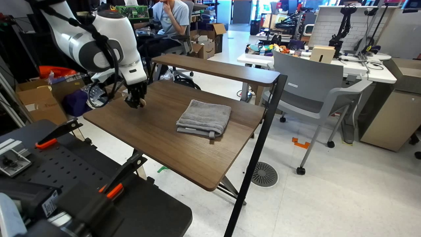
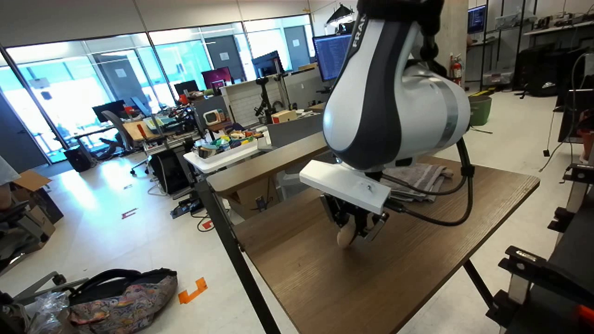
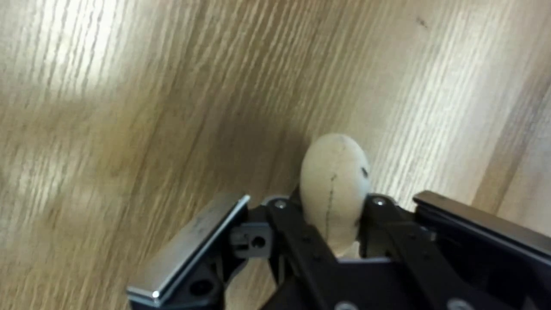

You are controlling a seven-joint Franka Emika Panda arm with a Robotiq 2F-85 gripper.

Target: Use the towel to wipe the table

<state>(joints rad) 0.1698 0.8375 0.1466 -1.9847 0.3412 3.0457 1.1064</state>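
The towel (image 1: 204, 115) is a gray folded cloth lying flat on the brown wood-grain table (image 1: 154, 128). In an exterior view the towel (image 2: 420, 178) is partly hidden behind the arm, on the far part of the table (image 2: 371, 287). My gripper (image 3: 329, 202) is opening around a tan egg-shaped ball (image 3: 335, 172) with a dark seam line. The gripper (image 1: 135, 97) is low over the table, well apart from the towel. The ball (image 2: 345, 235) is between the fingers near the tabletop; I cannot tell whether it touches. The towel is out of the wrist view.
A narrow raised brown shelf (image 1: 213, 68) runs along one long side of the table, with a black metal post (image 1: 260, 148) at its end. A gray chair (image 1: 309, 85) stands beyond it. A black cart (image 1: 131, 197) with clamps stands beside the table's opposite side.
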